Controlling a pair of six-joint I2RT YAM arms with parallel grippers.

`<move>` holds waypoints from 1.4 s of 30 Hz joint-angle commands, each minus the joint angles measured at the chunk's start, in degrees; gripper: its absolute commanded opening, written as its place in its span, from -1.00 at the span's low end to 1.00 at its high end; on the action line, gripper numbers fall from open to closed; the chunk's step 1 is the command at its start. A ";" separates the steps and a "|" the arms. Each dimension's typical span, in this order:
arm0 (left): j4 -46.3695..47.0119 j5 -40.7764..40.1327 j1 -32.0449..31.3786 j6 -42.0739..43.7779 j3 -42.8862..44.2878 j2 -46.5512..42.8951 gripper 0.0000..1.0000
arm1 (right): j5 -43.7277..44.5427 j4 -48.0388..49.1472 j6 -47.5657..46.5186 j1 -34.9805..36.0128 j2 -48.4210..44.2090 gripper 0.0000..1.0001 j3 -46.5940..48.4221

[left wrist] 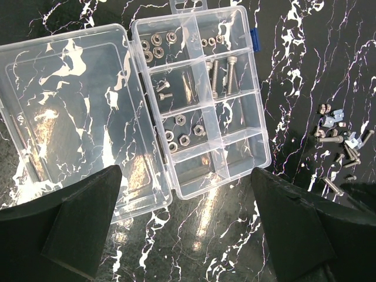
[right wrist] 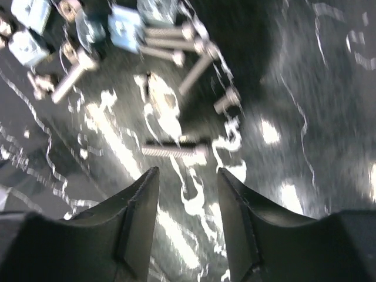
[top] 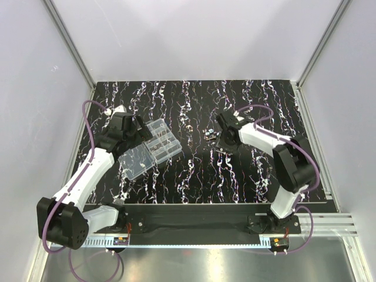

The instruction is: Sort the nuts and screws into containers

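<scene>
The clear organiser box lies at the left with its lid folded open. Its containers hold nuts in some compartments and screws in two others. My left gripper hangs open above the box, near where the lid joins, holding nothing. A loose pile of screws and square silvery nuts lies mid-table. My right gripper is low over the table beside that pile, open and empty. One screw lies crosswise just beyond its fingertips.
The black, white-veined tabletop carries everything. The same loose pile lies to the right of the box in the left wrist view. White walls enclose the table at the back and both sides.
</scene>
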 commanded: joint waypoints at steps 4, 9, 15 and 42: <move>2.88 1.66 -0.16 0.86 -0.44 -0.36 0.98 | -2.89 7.73 -1.38 0.56 -6.59 0.12 -2.73; 2.97 1.93 -0.24 1.13 -0.44 -0.45 0.98 | -3.15 11.05 -21.35 1.18 -2.54 0.11 0.00; 3.06 1.93 -0.16 1.30 -0.35 -0.02 0.98 | -7.72 15.03 -46.49 1.70 -3.33 0.13 -3.51; 2.35 1.31 -0.16 1.74 0.18 0.86 0.98 | -12.47 8.62 -56.63 1.18 5.11 -0.10 1.23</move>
